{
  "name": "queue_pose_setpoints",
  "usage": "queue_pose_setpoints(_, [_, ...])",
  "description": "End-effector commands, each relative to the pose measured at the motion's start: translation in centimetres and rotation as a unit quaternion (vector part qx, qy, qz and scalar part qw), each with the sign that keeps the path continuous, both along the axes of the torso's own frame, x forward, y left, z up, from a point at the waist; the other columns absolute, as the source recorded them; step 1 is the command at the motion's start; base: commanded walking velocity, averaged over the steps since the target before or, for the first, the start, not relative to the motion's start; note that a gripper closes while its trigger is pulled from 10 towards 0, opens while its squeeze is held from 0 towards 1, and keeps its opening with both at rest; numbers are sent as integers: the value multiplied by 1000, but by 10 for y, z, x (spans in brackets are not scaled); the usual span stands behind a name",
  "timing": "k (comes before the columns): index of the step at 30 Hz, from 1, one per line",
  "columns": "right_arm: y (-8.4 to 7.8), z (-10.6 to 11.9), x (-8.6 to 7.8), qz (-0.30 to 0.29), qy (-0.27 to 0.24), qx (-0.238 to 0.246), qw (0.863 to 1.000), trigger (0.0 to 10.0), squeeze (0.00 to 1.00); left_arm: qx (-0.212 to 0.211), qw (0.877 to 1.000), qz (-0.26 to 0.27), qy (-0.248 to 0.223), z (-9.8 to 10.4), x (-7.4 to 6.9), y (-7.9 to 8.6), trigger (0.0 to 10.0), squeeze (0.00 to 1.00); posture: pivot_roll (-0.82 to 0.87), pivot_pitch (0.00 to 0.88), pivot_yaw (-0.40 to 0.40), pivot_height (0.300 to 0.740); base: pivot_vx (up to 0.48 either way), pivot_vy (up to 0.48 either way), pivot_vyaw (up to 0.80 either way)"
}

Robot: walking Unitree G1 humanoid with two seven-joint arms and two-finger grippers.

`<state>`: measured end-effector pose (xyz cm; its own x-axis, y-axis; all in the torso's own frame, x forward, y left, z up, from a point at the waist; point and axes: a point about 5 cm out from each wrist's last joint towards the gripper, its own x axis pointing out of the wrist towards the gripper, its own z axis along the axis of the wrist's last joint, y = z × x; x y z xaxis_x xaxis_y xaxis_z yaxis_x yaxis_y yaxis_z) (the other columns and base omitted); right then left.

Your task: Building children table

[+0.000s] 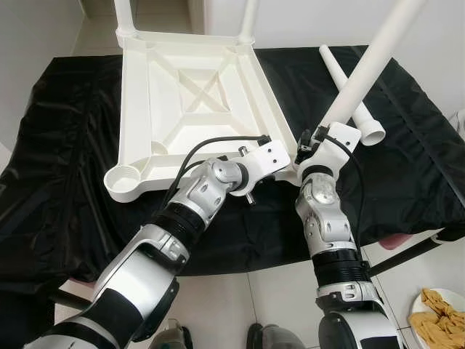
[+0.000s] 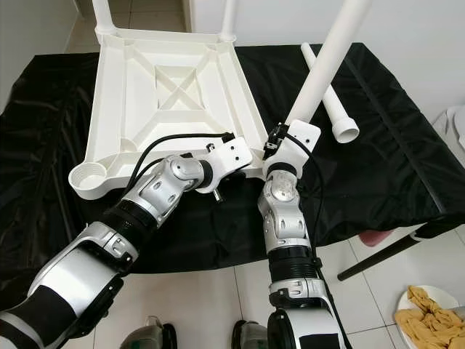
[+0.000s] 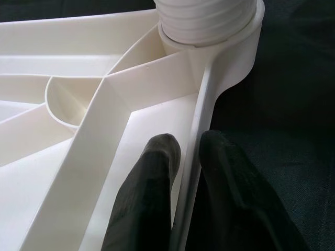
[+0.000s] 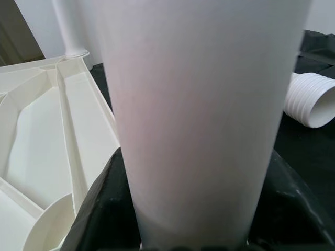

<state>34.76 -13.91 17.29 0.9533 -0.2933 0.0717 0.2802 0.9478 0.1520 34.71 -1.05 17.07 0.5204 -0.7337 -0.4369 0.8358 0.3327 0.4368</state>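
White rigid plastic, light, slick. Left gripper pinches tabletop rim near corner socket, steadying it upside down on black cloth. Right gripper clamps leg low, seating it there. Spare leg beyond. Grip legs low; smooth tube likely slips.
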Motion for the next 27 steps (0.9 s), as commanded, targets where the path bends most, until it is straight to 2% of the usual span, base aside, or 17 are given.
queue_pose_setpoints(1, [-10, -28, 0, -22, 72, 8, 997, 10000, 0, -15, 997, -75, -26, 19, -14, -22, 10000, 0, 27, 87, 7, 740, 0, 0, 0])
queue_pose_setpoints(2, [-10, -28, 0, -22, 72, 8, 997, 10000, 0, -15, 997, -75, -26, 19, -14, -22, 10000, 0, 27, 87, 7, 740, 0, 0, 0])
queue_pose_setpoints(3, [-10, -28, 0, -22, 72, 5, 997, 10000, 0, -19, 997, -79, -15, 18, -15, -23, 10000, 122, 28, 89, 7, 740, 0, 0, 0])
queue_pose_setpoints(4, [-10, -28, 0, -20, 72, 3, 997, 10000, 0, -20, 996, -81, -12, 18, -16, -23, 10000, 655, 28, 89, 7, 740, 0, 0, 0])
queue_pose_setpoints(5, [-10, -28, 0, -20, 72, 3, 997, 10000, 0, -20, 996, -81, -12, 18, -16, -23, 10000, 655, 28, 89, 7, 740, 0, 0, 0])
queue_pose_setpoints(7, [-10, -28, 0, -15, 73, 0, 997, 10000, 0, -21, 996, -89, -7, 17, -18, -22, 10000, 1000, 27, 89, 8, 740, 0, 0, 0])
queue_pose_setpoints(12, [-11, -29, 0, -11, 74, -4, 997, 10000, 0, -9, 995, -101, -4, 14, -21, -22, 10000, 1000, 28, 91, 8, 740, 0, 0, 0])
queue_pose_setpoints(13, [-11, -29, 0, -11, 74, -5, 997, 10000, 0, -6, 995, -104, 1, 13, -22, -22, 10000, 490, 28, 91, 8, 740, 0, 0, 0])
queue_pose_setpoints(14, [-11, -29, 0, -11, 74, -5, 997, 10000, 0, -6, 995, -104, 1, 13, -22, -22, 10000, 490, 28, 91, 8, 740, 0, 0, 0])
queue_pose_setpoints(15, [-12, -29, 0, -11, 74, -5, 997, 10000, 0, -2, 994, -113, 1, 12, -23, -23, 10000, 0, 28, 91, 8, 740, 0, 0, 0])
queue_pose_setpoints(21, [-17, -29, 0, -21, 73, -8, 997, 10000, 0, -5, 993, -120, 11, 12, -26, -23, 10000, 0, 28, 90, 7, 740, 0, 0, 0])
queue_pose_setpoints(27, [-27, -28, -2, -68, 66, 1, 995, 10000, 0, -5, 992, -123, 9, 13, -28, -22, 10000, 0, 28, 89, 7, 740, 0, 0, 0])
